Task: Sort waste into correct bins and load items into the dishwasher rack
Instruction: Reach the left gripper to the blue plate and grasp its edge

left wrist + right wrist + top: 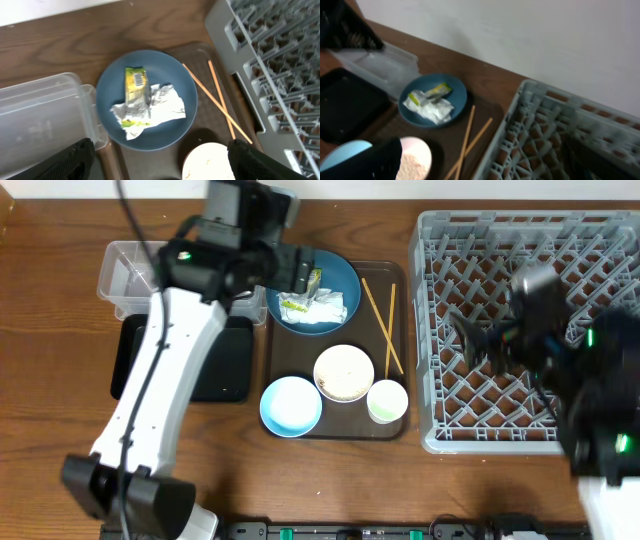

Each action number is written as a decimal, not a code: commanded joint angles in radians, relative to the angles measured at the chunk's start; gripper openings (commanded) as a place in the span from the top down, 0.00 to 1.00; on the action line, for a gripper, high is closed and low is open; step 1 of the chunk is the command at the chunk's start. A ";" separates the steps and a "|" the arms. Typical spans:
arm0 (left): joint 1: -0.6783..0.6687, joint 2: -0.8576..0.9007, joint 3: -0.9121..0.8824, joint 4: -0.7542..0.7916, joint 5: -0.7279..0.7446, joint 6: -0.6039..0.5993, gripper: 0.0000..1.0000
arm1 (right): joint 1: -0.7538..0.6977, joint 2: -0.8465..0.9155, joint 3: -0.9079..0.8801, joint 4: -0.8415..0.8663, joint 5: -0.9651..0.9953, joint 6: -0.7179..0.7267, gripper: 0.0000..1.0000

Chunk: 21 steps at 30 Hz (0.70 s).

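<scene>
While the crumpled napkin [162, 107] and the yellow-green wrapper [135, 84] lay together on the dark blue plate [170, 67] on the brown tray [396, 282], the left gripper [161, 150] hung above them, fingers spread wide; the right gripper [478, 340], over the rack [432, 330], was too blurred to judge.

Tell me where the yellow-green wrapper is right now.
In the left wrist view, the wrapper lies on the dark blue plate, against the crumpled napkin, clear tub on its left, chopsticks on its right.
</scene>
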 commanded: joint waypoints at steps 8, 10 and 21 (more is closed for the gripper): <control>-0.025 0.169 0.015 0.066 -0.028 0.055 0.12 | 0.006 0.261 0.204 -0.168 -0.057 0.122 0.01; -0.025 0.209 0.015 0.075 -0.032 0.059 0.12 | 0.006 0.269 0.204 -0.180 -0.055 0.122 0.01; -0.024 0.431 0.015 0.088 -0.040 0.059 0.12 | 0.006 0.269 0.204 -0.237 -0.037 0.115 0.01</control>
